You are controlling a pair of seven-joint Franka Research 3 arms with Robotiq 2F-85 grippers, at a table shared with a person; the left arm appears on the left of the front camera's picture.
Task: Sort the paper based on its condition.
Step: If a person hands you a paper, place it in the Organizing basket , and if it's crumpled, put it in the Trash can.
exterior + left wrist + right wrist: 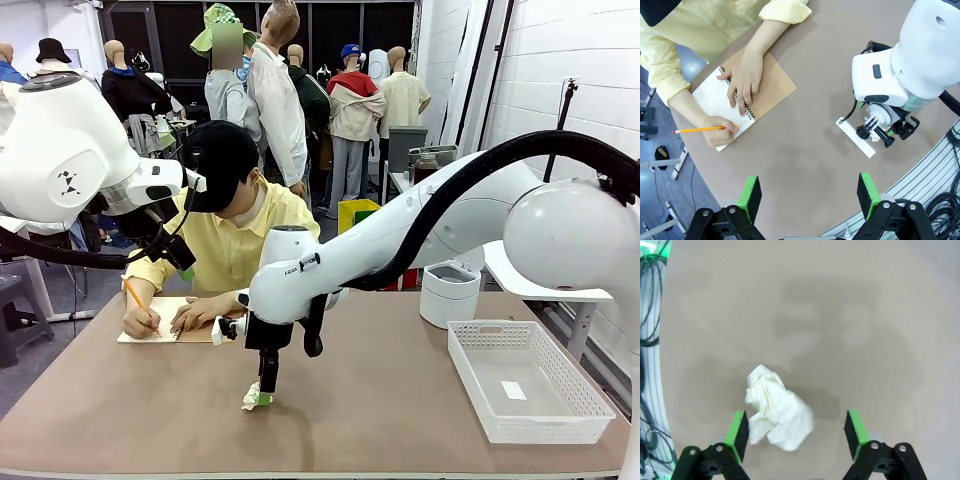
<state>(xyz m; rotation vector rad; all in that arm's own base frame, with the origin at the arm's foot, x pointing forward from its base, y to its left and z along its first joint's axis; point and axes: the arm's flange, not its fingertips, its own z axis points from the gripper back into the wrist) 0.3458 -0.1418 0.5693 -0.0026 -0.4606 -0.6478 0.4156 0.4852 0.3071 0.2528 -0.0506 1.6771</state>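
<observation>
A crumpled paper ball point(777, 415) lies on the brown table point(840, 315), between the fingers of my right gripper point(796, 435). The jaws stand open around it: the ball sits close against the left green pad point(737, 434), with a gap to the other pad. From the front, the right gripper point(265, 393) points straight down at the ball point(250, 398) near the table's middle front. My left gripper point(810, 197) hangs open and empty high above the table. A flat paper piece point(513, 390) lies in the white basket point(470, 345).
A person in a yellow shirt writes with a pencil point(700, 130) in a spiral notebook point(775, 82) at the far left of the table. A white round bin point(449, 293) stands behind the basket. My left arm point(90, 150) is raised at the left.
</observation>
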